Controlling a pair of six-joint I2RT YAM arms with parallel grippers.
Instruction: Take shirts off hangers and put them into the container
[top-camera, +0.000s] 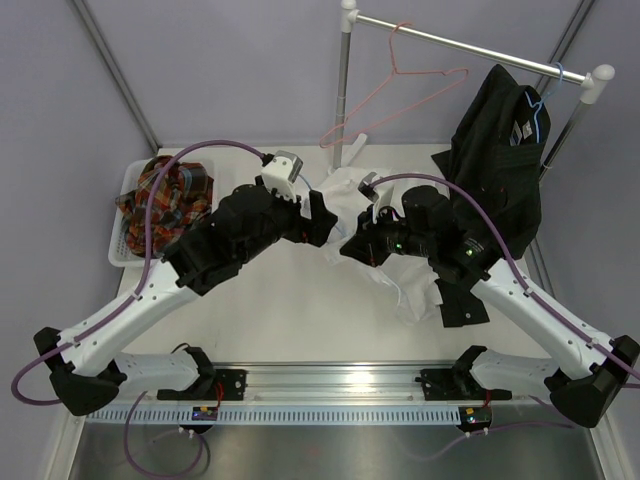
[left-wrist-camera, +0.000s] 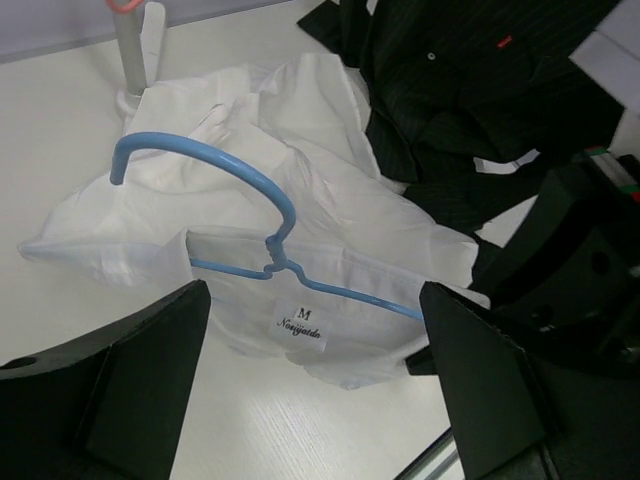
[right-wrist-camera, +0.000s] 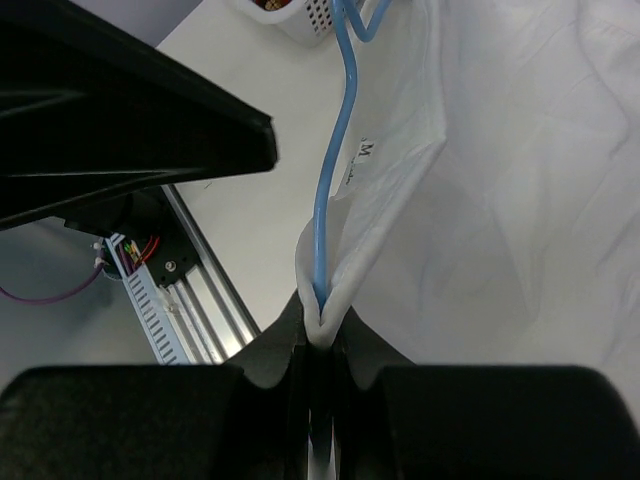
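The right end effector (right-wrist-camera: 320, 325) pinches a fold of the white shirt (left-wrist-camera: 340, 200) together with its blue hanger (left-wrist-camera: 250, 175) well above the worktop (top-camera: 270, 310). The left end effector (left-wrist-camera: 310, 330) hovers spread over the collar. Farther left, the plaid shirt (top-camera: 170, 190) lies in the container (top-camera: 118, 252). The black shirt (top-camera: 495, 170) hangs on the rail (top-camera: 470, 44).

A neck label (left-wrist-camera: 300, 325) in the white shirt (left-wrist-camera: 330, 200) is showing a capital M above a cursive word, perhaps Noxiyatdo, just ahead of the left gripper (left-wrist-camera: 315, 290). The M is also showing sideways above the right gripper (right-wrist-camera: 320, 330).
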